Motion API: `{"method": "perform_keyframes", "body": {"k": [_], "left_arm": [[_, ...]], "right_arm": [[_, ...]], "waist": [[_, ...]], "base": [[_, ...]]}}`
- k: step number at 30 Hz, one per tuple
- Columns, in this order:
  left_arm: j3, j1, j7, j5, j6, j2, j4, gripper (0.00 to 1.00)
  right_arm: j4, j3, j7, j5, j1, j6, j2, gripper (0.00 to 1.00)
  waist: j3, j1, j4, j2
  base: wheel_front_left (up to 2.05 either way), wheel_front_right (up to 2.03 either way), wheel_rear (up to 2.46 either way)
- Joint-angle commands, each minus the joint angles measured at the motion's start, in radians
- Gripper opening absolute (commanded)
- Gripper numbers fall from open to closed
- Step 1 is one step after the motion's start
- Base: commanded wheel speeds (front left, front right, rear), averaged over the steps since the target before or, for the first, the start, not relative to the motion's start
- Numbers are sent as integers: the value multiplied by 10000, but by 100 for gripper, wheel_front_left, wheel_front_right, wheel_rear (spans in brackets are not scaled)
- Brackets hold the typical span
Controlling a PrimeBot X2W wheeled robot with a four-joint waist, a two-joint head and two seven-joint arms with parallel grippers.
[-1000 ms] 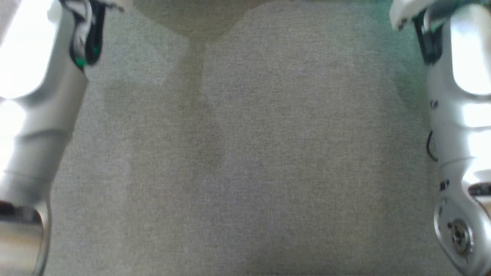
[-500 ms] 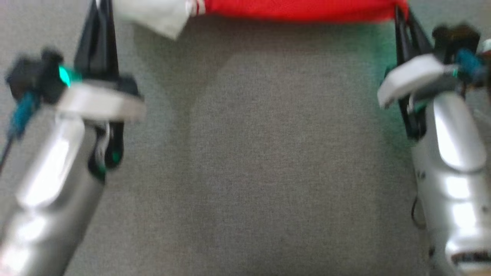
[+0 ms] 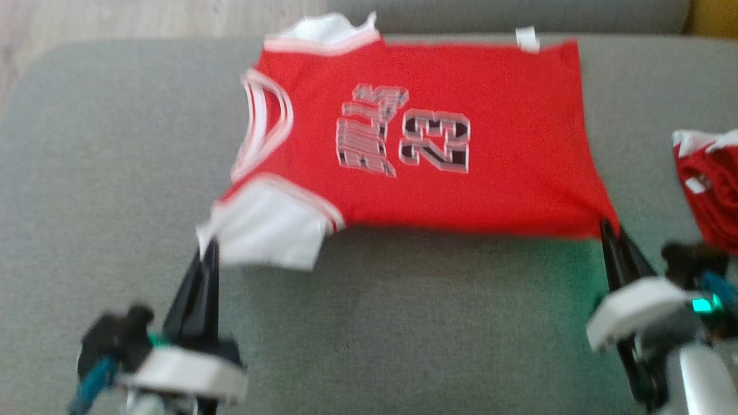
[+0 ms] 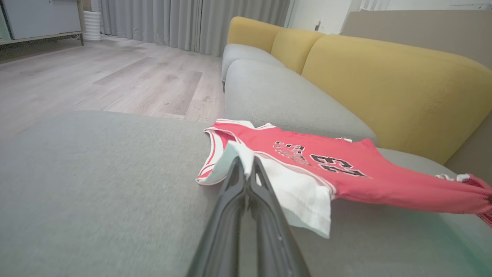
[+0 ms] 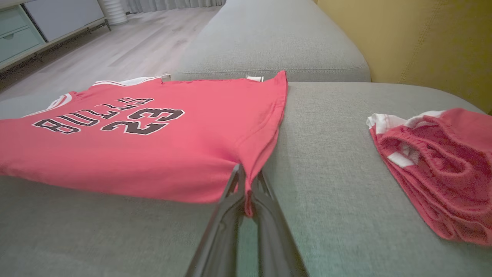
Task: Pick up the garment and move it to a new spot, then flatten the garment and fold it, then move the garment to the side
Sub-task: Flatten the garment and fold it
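The left gripper [image 3: 206, 251] pinches the white sleeve [image 3: 265, 230] and the right gripper [image 3: 606, 229] the red hem corner of the jersey [image 3: 438, 144], spread toward the cushion's [image 3: 115, 144] far edge; uneven pulling could slip the sleeve free and wrinkle it.

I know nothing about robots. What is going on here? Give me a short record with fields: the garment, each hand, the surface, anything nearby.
Garment: red jersey with white trim, printed BULLS 23, spread print side up
Left hand: shut on the edge of the white sleeve
Right hand: shut on the jersey's near hem corner
Surface: grey sofa cushion
Nearby: second red garment, bunched, on the cushion past the right hand, apart from the jersey
Background: yellow backrest
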Motion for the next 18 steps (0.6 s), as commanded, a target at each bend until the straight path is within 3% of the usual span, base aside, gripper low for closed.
{"method": "perform_keyframes", "body": {"k": [1,11,18], "left_arm": [[357,79,38,40,230,466,-584,0],[107,2467,600,-166,1261,1234,-2497,0],[-199,2557,853,-382,1084,1095,-2323,0]], "right_arm": [[-783,111,206,114,263,-7,-27,0],[-3188,-142,1807,246,3268,-7,-26,0],[-3207,119,2423,368,3751,-7,-26,0]], "waist": [[-576,5,142,-1],[-1245,5,246,-1],[-1318,5,201,-1]], "base": [[0,0,0],[0,0,0],[0,0,0]]}}
